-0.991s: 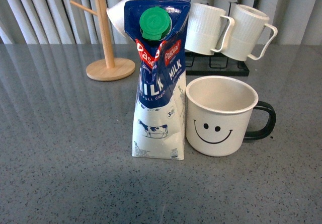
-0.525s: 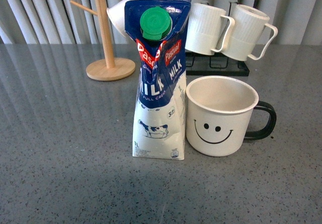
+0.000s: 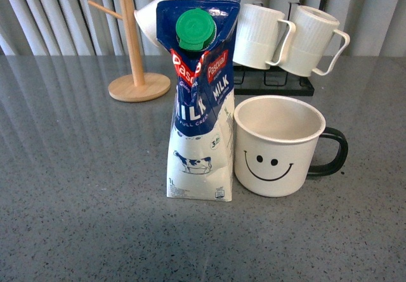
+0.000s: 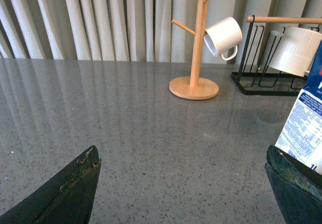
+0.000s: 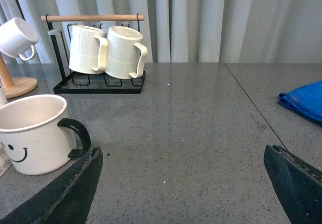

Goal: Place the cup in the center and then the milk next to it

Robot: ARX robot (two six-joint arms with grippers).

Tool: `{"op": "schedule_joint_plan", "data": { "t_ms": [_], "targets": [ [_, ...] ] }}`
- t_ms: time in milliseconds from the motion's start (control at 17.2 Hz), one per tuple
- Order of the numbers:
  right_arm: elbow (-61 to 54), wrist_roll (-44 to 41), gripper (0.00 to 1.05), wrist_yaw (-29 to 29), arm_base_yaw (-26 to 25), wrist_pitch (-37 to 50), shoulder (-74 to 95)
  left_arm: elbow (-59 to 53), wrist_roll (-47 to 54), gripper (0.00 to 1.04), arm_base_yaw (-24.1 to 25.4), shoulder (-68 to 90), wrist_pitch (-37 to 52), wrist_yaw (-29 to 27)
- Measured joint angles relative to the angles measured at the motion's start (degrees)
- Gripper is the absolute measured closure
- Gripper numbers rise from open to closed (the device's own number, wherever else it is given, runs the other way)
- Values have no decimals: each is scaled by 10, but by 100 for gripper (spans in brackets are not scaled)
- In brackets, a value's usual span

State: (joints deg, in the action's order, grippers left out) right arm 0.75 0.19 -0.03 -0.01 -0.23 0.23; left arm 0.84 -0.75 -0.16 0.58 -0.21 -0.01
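The white smiley cup [image 3: 278,146] with a black handle stands upright on the grey table, mid-front in the front view. The blue-and-white milk carton [image 3: 200,98] with a green cap stands upright right next to it, on its left. No arm shows in the front view. My left gripper [image 4: 183,183] is open and empty over bare table, with the carton's edge [image 4: 308,128] behind one finger. My right gripper [image 5: 183,183] is open and empty; the cup [image 5: 32,133] stands beside one finger.
A wooden mug tree [image 3: 133,47] with a small white mug [image 4: 224,36] stands behind the carton. A black rack [image 3: 273,82] holds two ribbed cream mugs [image 3: 288,36]. A blue cloth [image 5: 304,99] lies on the table off to the right.
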Motion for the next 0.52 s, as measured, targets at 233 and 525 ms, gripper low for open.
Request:
{"op": "schedule_joint_plan", "data": {
  "t_ms": [233, 525],
  "targets": [
    [0, 0, 7, 0, 0, 0, 0, 0, 0, 7, 0, 0, 0, 0],
    [0, 0, 7, 0, 0, 0, 0, 0, 0, 7, 0, 0, 0, 0]
  ]
}}
